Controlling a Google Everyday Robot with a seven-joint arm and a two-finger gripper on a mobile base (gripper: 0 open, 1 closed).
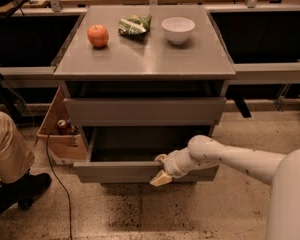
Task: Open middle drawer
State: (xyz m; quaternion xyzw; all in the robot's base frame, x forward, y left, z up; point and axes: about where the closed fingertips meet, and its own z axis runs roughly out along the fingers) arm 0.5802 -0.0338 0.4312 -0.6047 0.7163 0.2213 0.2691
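Note:
The middle drawer (115, 173) is the lower grey front under the counter. It is pulled partly out, and its dark shallow inside (135, 144) shows. My gripper (160, 169) sits on the top edge of that front, right of centre. One tan finger (161, 179) hangs down over the outside and the other reaches inside, so the gripper is closed on the lip. My white arm (230, 156) comes in from the right. The grey drawer front (145, 111) above it is pushed in.
On the counter top (145, 59) stand a red apple (97, 35), a green snack bag (134, 25) and a white bowl (178, 29). At the left are a person's leg (5, 149) and shoe (20, 189), a cardboard box with cans (60, 131) and a floor cable (55, 184).

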